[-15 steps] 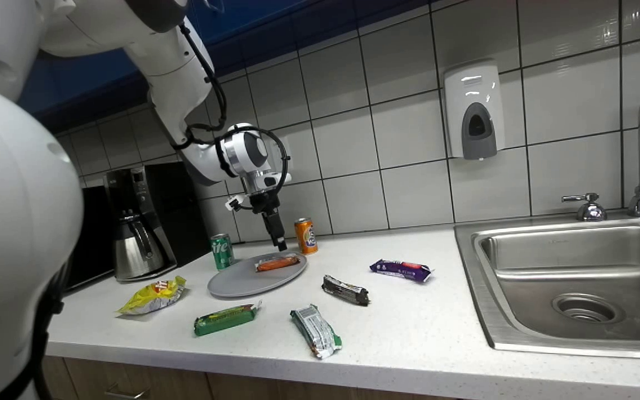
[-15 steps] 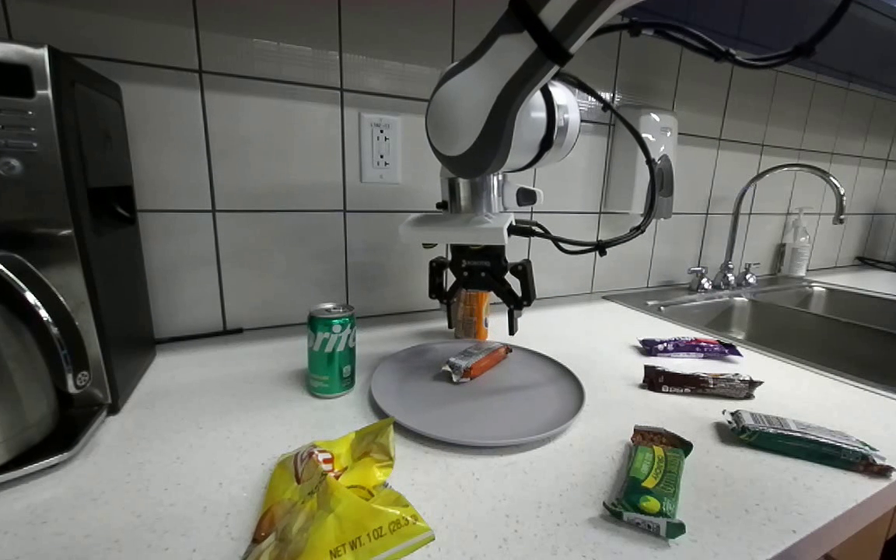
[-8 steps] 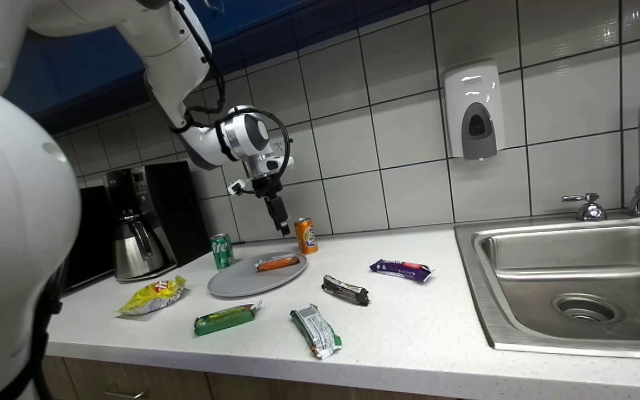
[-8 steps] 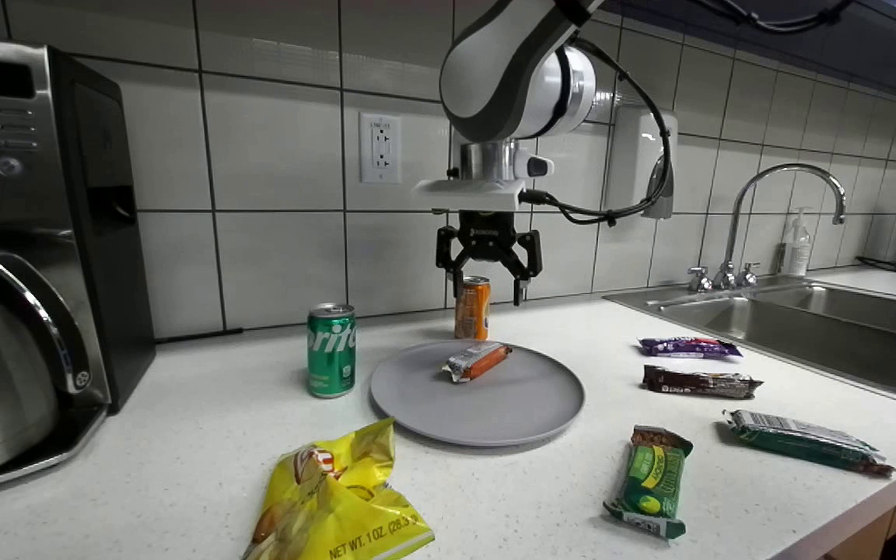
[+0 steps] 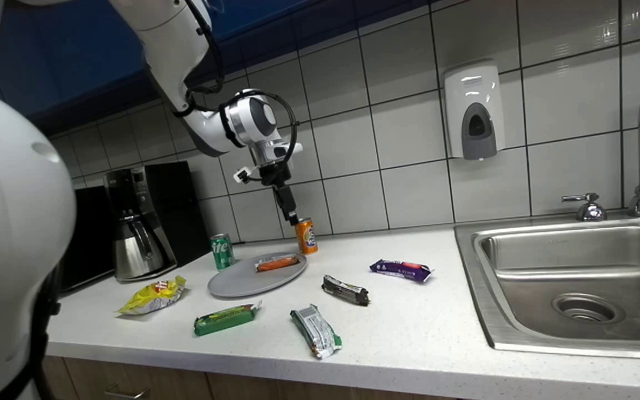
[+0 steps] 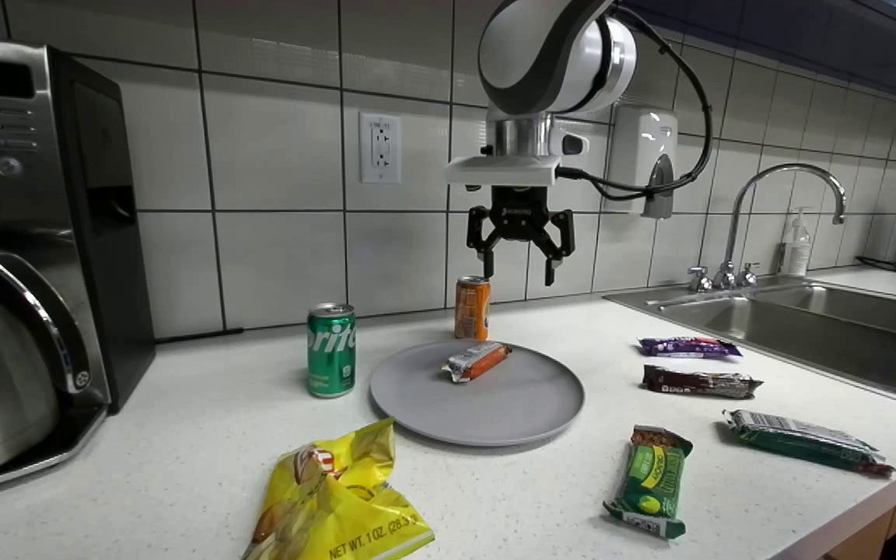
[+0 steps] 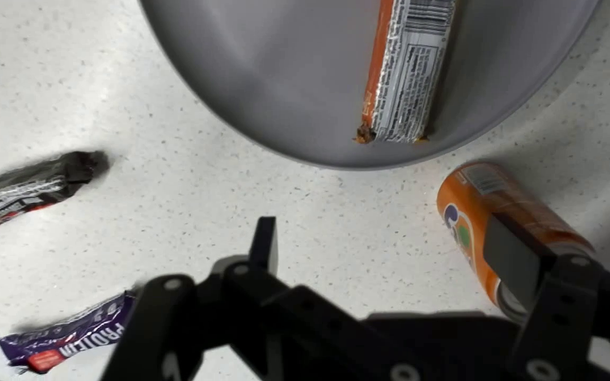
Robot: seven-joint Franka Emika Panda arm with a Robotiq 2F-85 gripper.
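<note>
My gripper [image 6: 519, 274] hangs open above the counter, nothing between its fingers. Nearest to it is an upright orange can [image 6: 471, 311], lower down and close to the tile wall. In the wrist view one finger pad [image 7: 514, 262] overlaps the orange can [image 7: 477, 211] in the picture; the exterior view from the front shows the fingers above the can's height. A round grey plate [image 6: 526, 416] lies in front, bearing an orange-and-silver wrapped bar [image 6: 477, 361]. Left of the plate stands a green can [image 6: 331, 350].
A purple bar [image 5: 400, 270], a dark brown bar [image 5: 345, 290] and two green bars [image 5: 225, 319] lie about the counter. A yellow chip bag [image 6: 339, 498] is near the front. A coffee maker [image 6: 90, 233] and a steel sink [image 5: 564, 272] flank the area; a soap dispenser [image 5: 474, 111] hangs on the wall.
My gripper has risen from just over the plate and shifted to the right in both exterior views, staying open. The bar on the plate, the cans and the other packets have not moved.
</note>
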